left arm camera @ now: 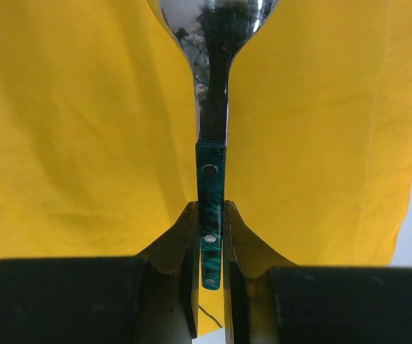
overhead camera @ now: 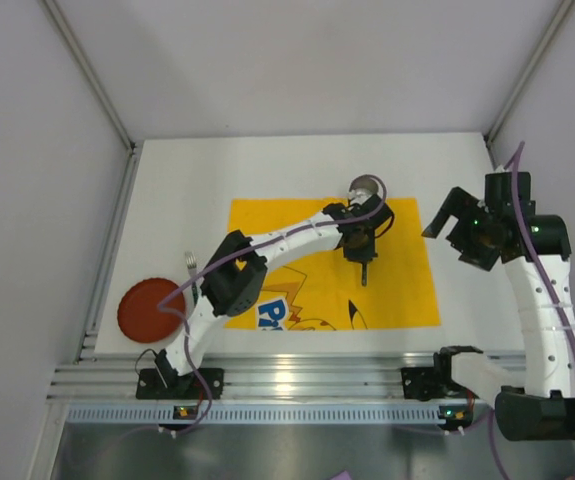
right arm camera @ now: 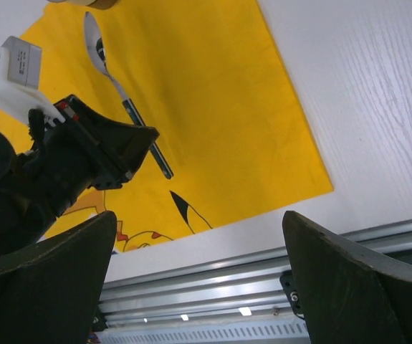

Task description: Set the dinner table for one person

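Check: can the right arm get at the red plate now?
Probably not. The red plate lies far left, and the left arm, its left tool shut on the spoon, stretches across between it and the open right tool.

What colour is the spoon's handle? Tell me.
The spoon handle is marbled dark green, clearest in the left wrist view.

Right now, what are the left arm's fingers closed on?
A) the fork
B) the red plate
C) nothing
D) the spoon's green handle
D: in the left wrist view the left fingers pinch the spoon by its green handle, with the yellow cloth behind it.
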